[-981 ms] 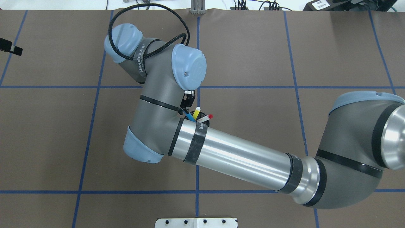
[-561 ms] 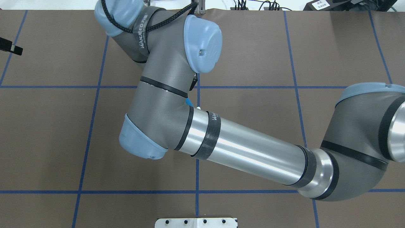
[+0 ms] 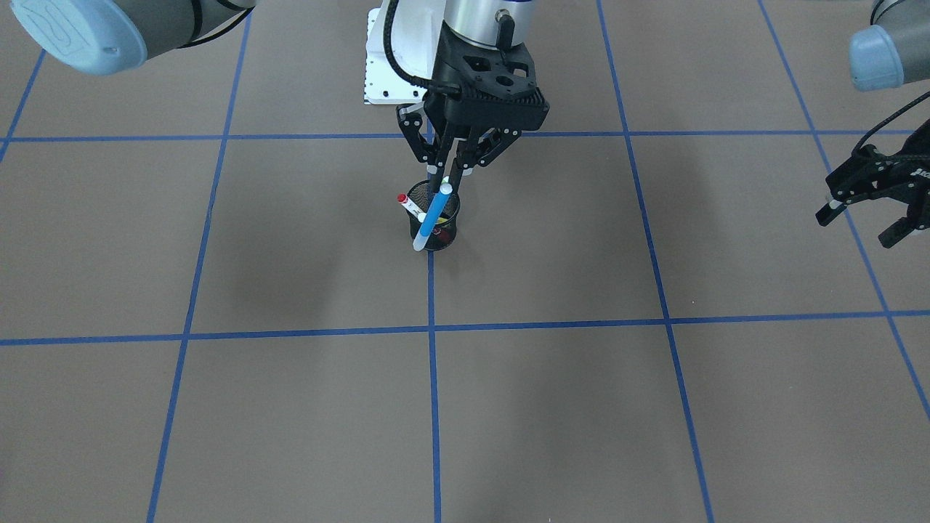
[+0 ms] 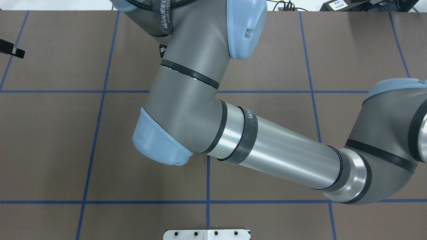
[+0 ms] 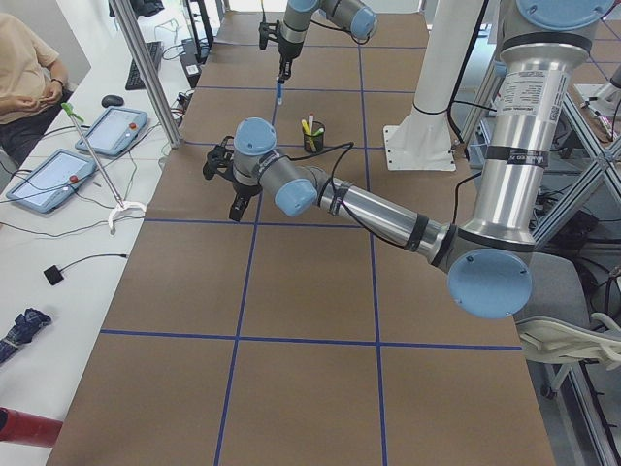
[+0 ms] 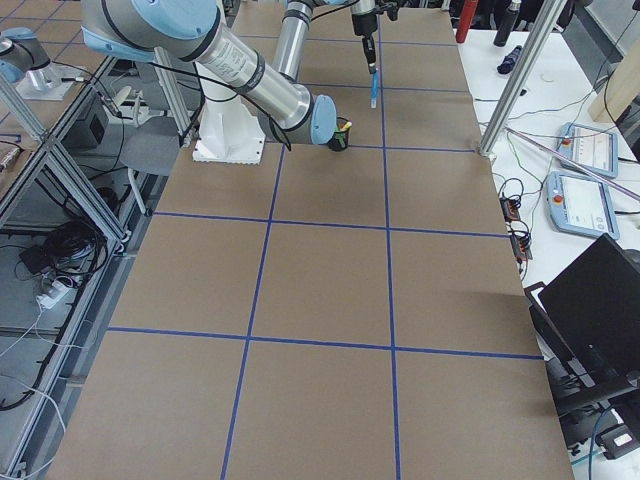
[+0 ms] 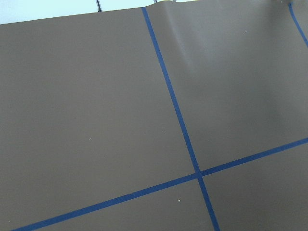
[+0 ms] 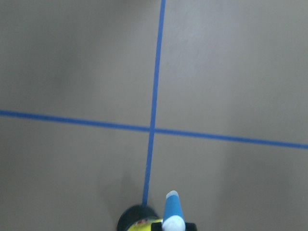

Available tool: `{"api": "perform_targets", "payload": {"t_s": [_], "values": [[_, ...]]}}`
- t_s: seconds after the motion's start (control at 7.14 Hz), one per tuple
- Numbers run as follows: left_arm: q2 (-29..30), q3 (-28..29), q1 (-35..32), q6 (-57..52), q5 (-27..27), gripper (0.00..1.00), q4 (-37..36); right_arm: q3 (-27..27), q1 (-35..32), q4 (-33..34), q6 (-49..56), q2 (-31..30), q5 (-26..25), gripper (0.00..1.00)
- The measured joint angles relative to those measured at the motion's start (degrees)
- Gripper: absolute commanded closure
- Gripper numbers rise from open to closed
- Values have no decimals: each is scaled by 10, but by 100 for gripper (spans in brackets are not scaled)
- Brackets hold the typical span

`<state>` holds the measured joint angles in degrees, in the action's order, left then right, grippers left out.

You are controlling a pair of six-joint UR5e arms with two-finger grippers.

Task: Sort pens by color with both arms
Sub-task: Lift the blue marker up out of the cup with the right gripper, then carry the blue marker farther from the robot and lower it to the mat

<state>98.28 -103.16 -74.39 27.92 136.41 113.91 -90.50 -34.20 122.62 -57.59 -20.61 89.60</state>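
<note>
Currently right end effector (image 3: 446, 176) clamped on blue pen (image 3: 431, 219) near its upper pale end; pen hangs tilted, held in the air clear of cup (image 3: 453, 218). Barrel blue, both tips pale. Red-ended pen (image 3: 408, 204) and yellow pen (image 5: 305, 128) stand in cup. Left end effector (image 3: 862, 220) fingers apart, empty, well off to the side. Tabletop (image 3: 290, 407) brown with blue tape grid. Operator (image 5: 24, 68) seated at side bench with tablets (image 5: 58, 175)
</note>
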Motion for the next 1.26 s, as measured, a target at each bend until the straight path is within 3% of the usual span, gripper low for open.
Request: {"api": "perform_targets", "payload": {"t_s": [0.42, 0.84, 1.26], "values": [[3, 1, 0, 0, 0, 0, -2, -9, -13, -241, -5, -135, -88, 100], [5, 9, 3, 0, 0, 0, 0, 9, -9, -420, -4, -237, -189, 100], [8, 18, 14, -1, 0, 0, 2, 121, 19, -617, -3, -285, -293, 100]]}}
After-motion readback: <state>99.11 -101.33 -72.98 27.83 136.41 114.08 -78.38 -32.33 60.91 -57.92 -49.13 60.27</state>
